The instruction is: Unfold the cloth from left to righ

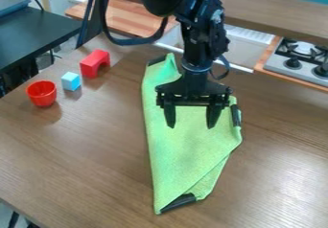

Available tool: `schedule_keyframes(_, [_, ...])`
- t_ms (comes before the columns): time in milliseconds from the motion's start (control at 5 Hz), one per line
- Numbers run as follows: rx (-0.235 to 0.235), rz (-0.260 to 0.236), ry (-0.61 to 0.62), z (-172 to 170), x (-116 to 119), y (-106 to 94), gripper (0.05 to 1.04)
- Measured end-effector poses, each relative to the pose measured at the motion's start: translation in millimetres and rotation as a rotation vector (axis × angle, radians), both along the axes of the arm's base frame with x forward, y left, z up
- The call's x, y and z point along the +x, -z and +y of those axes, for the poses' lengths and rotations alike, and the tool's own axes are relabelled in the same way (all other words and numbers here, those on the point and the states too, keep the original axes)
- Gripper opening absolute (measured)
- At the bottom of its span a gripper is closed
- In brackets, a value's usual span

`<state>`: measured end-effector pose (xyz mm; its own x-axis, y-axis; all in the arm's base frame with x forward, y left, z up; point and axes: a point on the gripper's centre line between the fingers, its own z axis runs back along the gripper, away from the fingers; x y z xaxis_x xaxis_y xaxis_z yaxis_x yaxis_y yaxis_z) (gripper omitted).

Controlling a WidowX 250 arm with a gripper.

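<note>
You are looking down at the green cloth [186, 160], which is lying on the worktop [89, 150] across the middle of your view, stretching from 12 o'clock down to a narrow tip at 6 o'clock. It is still folded: a layered edge is slanting along its 5 o'clock side. A black strip [177, 202] is sitting at the tip, and two more are showing on the cloth's 11 o'clock and 2 o'clock edges. Your arm [195, 35] is coming in from 12 o'clock, and the claw [191, 127] is hanging over the cloth's upper half with its two fingers standing wide apart, holding nothing. From this angle, you can't be quite sure whether the tips are touching the fabric. Over at 9 o'clock, a red cup [41, 94] is standing near a light blue cube [71, 81]; a red arch block [95, 63] is resting beyond it, toward 10 o'clock. A stove [298, 64] is showing at 2 o'clock.
</note>
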<state>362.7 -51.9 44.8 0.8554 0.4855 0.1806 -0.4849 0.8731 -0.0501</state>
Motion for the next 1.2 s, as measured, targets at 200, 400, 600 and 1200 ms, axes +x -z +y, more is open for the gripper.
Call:
schedule_keyframes(200, [-0.004, -0.067, 0.0, -10, 10, -4.9, 0.999])
schedule_keyframes(400, [-0.008, -0.125, -0.006, -19, 21, -14.3, 0.999])
schedule_keyframes(600, [0.0, -0.163, -0.004, -32, 36, -17.5, 0.999])
schedule_keyframes(1200, [0.02, -0.173, -0.037, -40, 66, 1.7, 0.999])
